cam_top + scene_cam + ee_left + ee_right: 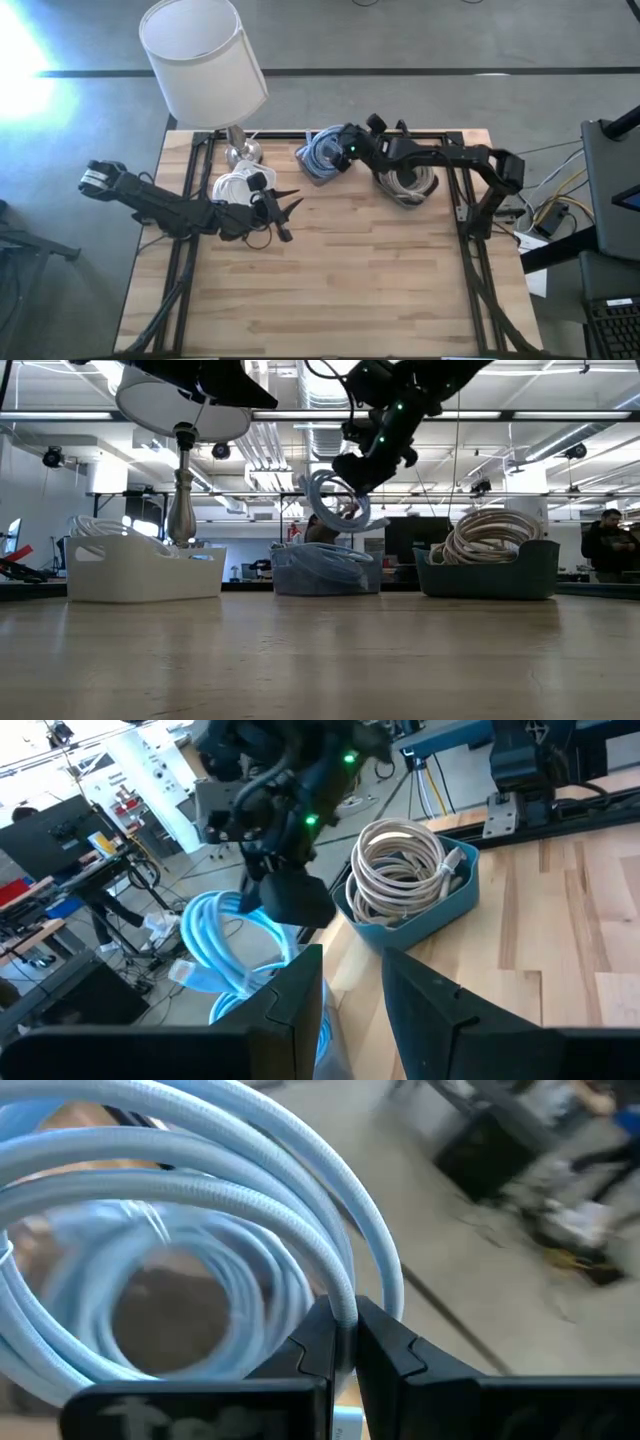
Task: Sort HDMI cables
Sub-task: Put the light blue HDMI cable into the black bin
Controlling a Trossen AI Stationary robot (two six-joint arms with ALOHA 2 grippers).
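My right gripper (350,482) is shut on a light-blue HDMI cable coil (335,505), in the air over the blue bin (325,572) at the table's far middle. That bin holds more light-blue coils (322,158). White coils fill a white bin (145,567) at the far left. Beige coils (490,532) fill a teal bin (405,185) at the far right. My left gripper (290,215) hovers open near the white bin, nothing between its fingers (300,1005). My right gripper pinches the coil's rim (345,1302) between its two fingers; whether one turn or two lies between them, I cannot tell. The fingers slant down from the table's right side. The coil hangs below them (225,945), clear of the blue bin.
A table lamp with a white shade (205,55) stands at the far left, its metal stem (182,500) just behind the white bin. The near half of the wooden table (340,290) is bare. People and desks show in the room behind.
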